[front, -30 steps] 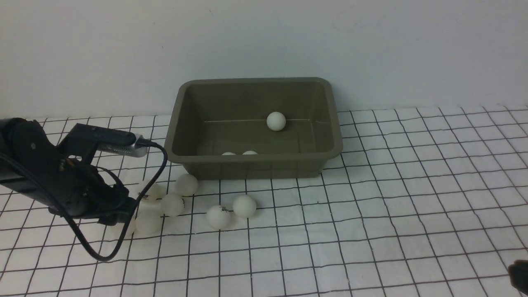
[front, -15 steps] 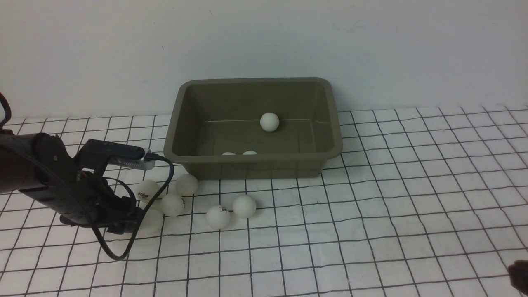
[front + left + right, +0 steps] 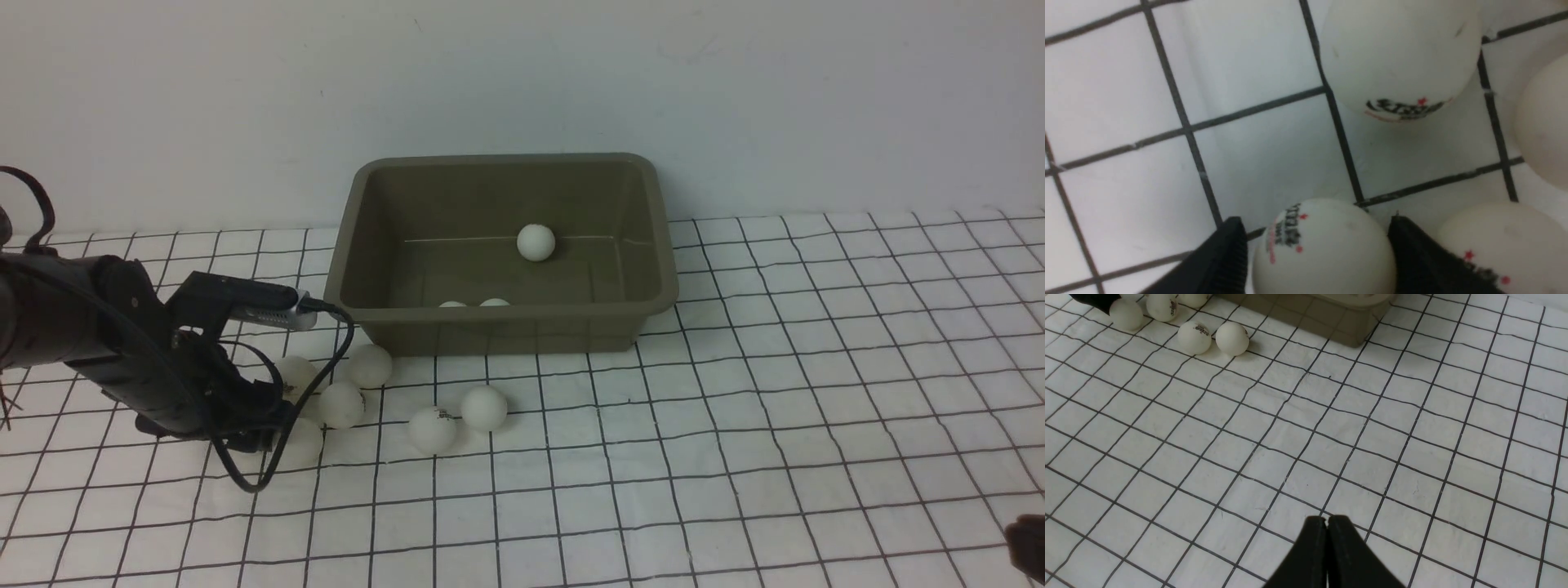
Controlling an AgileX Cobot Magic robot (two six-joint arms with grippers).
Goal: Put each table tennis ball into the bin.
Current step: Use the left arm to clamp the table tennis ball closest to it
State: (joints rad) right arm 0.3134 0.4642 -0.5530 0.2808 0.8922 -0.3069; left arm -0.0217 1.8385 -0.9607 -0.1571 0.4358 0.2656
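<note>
The olive-grey bin stands at the back with three white table tennis balls in it, one on its floor. Several balls lie in front of its left corner, among them a pair. My left gripper is down on the cloth at the left cluster. In the left wrist view its open jaws straddle a logo ball; one finger touches it, the other stands a sliver off. My right gripper is shut and empty at the front right.
A white cloth with a black grid covers the table. Three more balls lie close around the left jaws. The left arm's cable loops over the cluster. The wall rises just behind the bin.
My left arm has lowered and slid right towards the ball cluster, now covering its leftmost ball. The ball on the bin floor rolled slightly left. The right arm has not moved.
</note>
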